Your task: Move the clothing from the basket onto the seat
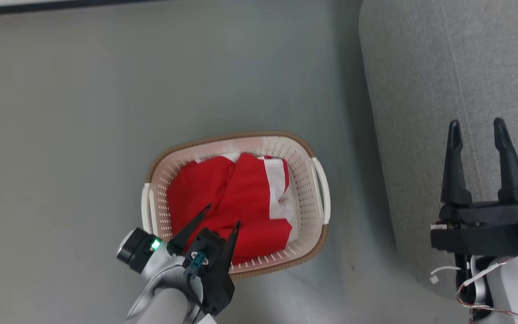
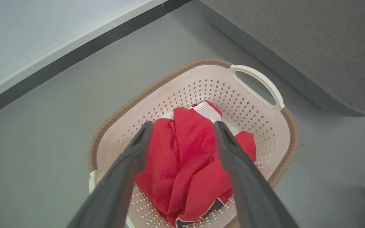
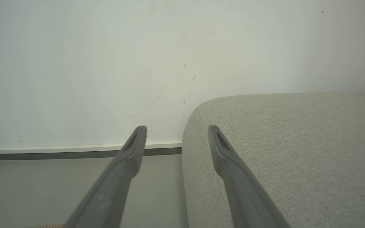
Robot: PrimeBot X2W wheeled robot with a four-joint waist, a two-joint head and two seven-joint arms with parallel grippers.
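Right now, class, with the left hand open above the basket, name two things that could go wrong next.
One: the open left hand may pinch only a loose fold of the heaped red clothing, which might slip. Two: its fingers could catch the perforated wall of the basket and drag it along.

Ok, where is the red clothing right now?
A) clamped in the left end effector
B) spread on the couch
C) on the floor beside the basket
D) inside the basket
D: the clothing lies bunched inside the basket, with the left end effector open over it.
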